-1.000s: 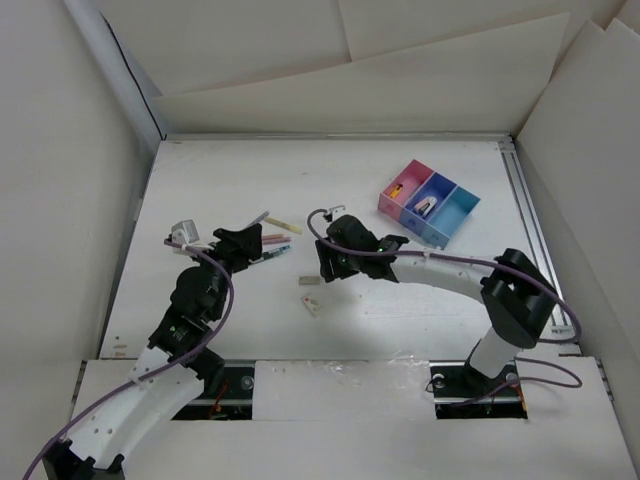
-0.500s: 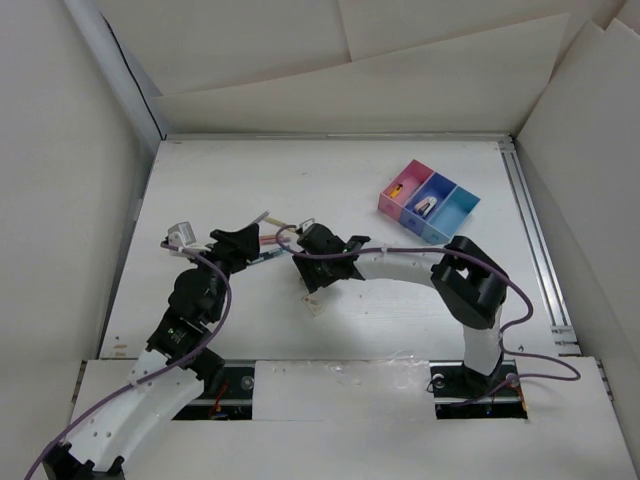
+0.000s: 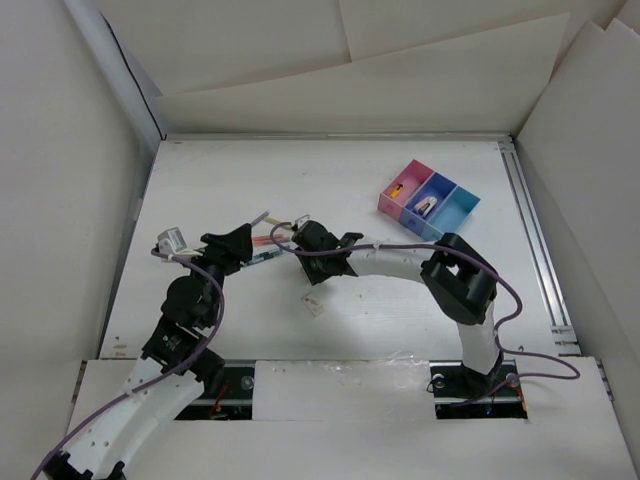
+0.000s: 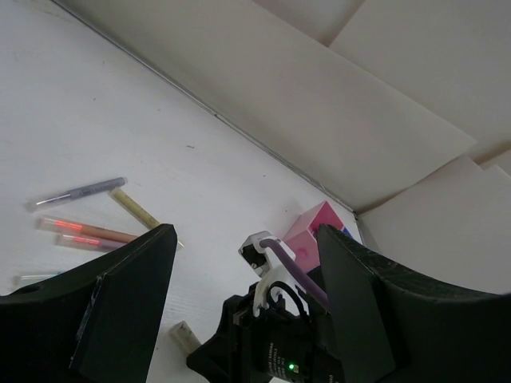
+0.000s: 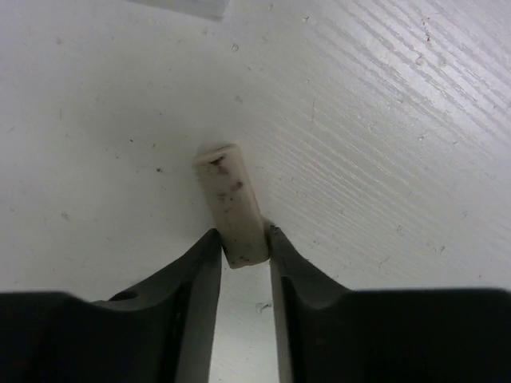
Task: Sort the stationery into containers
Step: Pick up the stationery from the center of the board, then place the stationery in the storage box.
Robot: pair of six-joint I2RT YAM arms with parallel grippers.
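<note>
A white eraser [image 5: 230, 195] lies flat on the table, and my right gripper [image 5: 242, 237] is shut on its near end, a fingertip pressing each side. Seen from above, that gripper [image 3: 309, 279] is down at mid-table and covers the eraser. My left gripper [image 4: 246, 239] is open and empty, just left of the right wrist and next to the pens [image 3: 266, 241]. A grey-blue pen [image 4: 80, 192], a yellowish pencil [image 4: 140, 212] and an orange pen [image 4: 84, 231] lie beyond its fingers. The pink [image 3: 402, 190], purple-blue [image 3: 428, 204] and light blue [image 3: 455, 215] containers stand at the back right.
A small tan piece [image 3: 312, 304] lies just in front of the right gripper. The two arms stand close together at mid-table. White walls enclose the table on three sides.
The right arm swung left from mid-table and came down over the eraser, and its jaws closed onto it. The left arm shifted slightly left.
</note>
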